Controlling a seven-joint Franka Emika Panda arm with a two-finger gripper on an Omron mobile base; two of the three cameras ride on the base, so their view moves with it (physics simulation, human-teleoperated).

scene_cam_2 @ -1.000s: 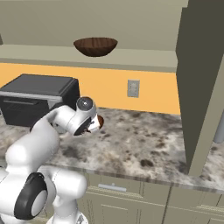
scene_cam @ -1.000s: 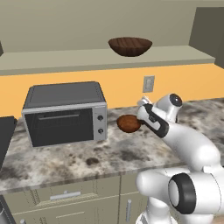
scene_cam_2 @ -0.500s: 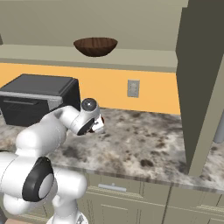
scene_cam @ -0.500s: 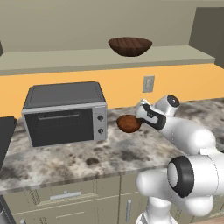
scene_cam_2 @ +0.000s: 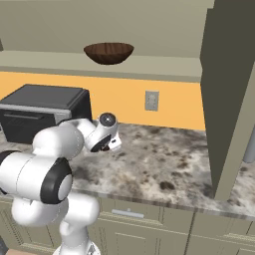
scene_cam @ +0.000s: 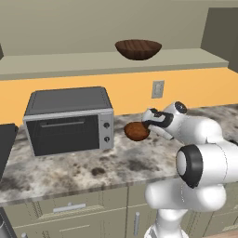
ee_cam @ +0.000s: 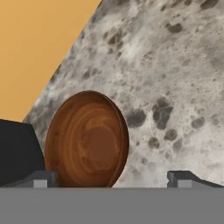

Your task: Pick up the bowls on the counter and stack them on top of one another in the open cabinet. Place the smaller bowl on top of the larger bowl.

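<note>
Claw (scene_cam: 145, 124) nearer the smaller bowl (scene_cam: 136, 131), arm's elbow swung higher.

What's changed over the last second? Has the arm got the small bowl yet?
Not yet. The arm's elbow has risen and the claw has swung toward the smaller bowl; the gripper is now right beside it, fingers spread wide, nothing held. The bowl has not moved on the counter. The larger bowl sits as before in the open cabinet, and the toaster oven is unchanged.

Speckled counter (scene_cam: 69, 167), toaster oven (scene_cam: 69, 120), smaller bowl (scene_cam: 136, 131), shelf (scene_cam: 69, 62), larger bowl (scene_cam: 138, 49)
</note>
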